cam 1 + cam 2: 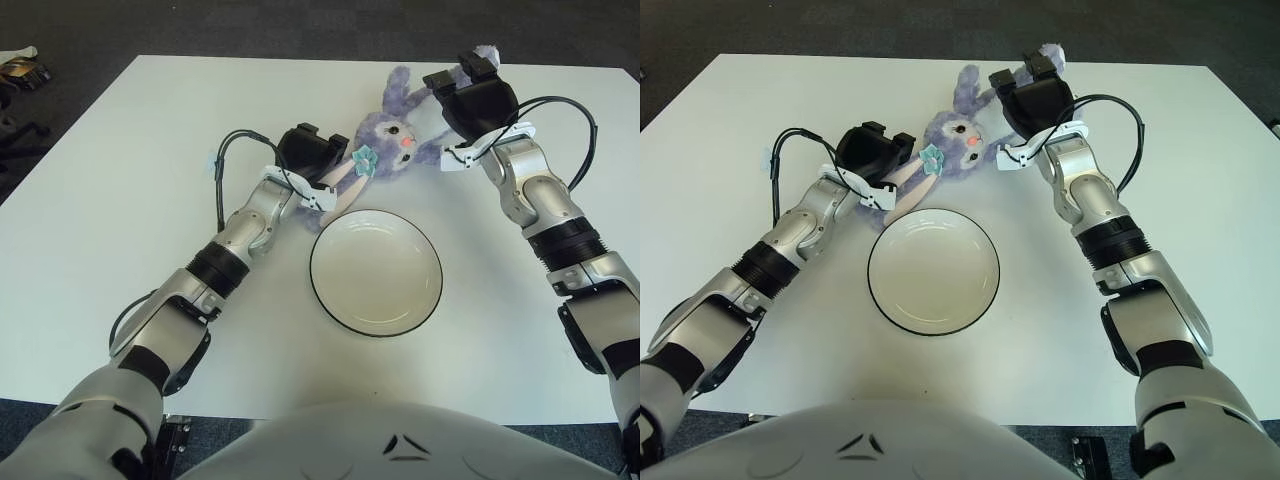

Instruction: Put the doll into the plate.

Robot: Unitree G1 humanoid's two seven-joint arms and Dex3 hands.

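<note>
Before me lies a broad white surface (120, 180), its far edge running straight across and its near corners cut off by my view. Beyond it and to either side I see a dark grey carpeted floor (250, 25). At the far left, on that floor, sits some small clutter (18, 68), pale and brownish, too small for me to tell what it is
</note>
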